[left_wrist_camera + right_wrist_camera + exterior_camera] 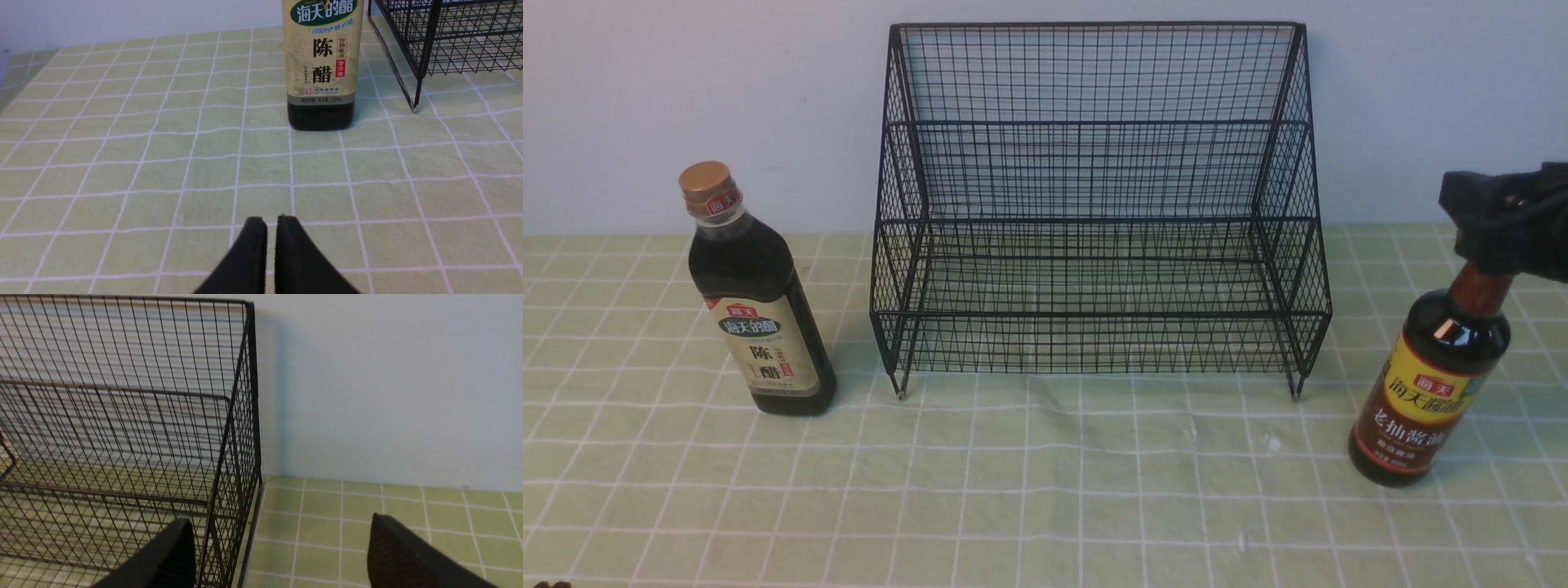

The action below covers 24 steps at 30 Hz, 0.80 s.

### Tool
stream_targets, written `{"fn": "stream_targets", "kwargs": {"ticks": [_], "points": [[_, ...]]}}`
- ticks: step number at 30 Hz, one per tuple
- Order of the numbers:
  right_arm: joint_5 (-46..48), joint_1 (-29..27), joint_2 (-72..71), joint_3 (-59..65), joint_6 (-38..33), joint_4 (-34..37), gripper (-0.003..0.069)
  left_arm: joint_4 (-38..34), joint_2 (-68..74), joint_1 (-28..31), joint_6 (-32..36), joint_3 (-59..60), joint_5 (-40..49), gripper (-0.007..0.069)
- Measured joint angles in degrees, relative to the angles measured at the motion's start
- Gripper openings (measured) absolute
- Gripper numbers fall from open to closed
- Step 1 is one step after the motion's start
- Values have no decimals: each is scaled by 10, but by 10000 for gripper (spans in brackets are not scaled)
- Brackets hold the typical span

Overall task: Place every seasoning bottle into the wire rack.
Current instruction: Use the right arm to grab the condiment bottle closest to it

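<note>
Neither bottle racked yet: gold-capped bottle (761, 327) left of wire rack (1086, 314), red-necked bottle (1427, 392) right, both on worktop (1045, 490). Left fingers (271, 228) together, empty; right fingers (278, 543) spread wide, near red neck.

Black wire rack (1080, 269) between two dark bottles (760, 314) (1427, 388), blurred fingers (1490, 216) apparently near the right bottle's neck

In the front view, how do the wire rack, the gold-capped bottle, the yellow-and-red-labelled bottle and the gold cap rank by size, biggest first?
1. Wire rack
2. Gold-capped bottle and yellow-and-red-labelled bottle: too close to rank; the gripper partly hides the latter
3. Gold cap
</note>
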Motion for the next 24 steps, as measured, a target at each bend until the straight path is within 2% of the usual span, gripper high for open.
{"fn": "stream_targets", "kwargs": {"ticks": [18, 22, 23, 24], "points": [[69, 0, 29, 2, 1, -17, 513, 0, 0, 0, 0, 0, 0, 17], [69, 0, 41, 2, 1, -20, 464, 0, 0, 0, 0, 0, 0, 17], [69, 0, 45, 2, 1, -21, 399, 0, 0, 0, 0, 0, 0, 17], [68, 0, 45, 2, 1, -21, 381, 0, 0, 0, 0, 0, 0, 17]]}}
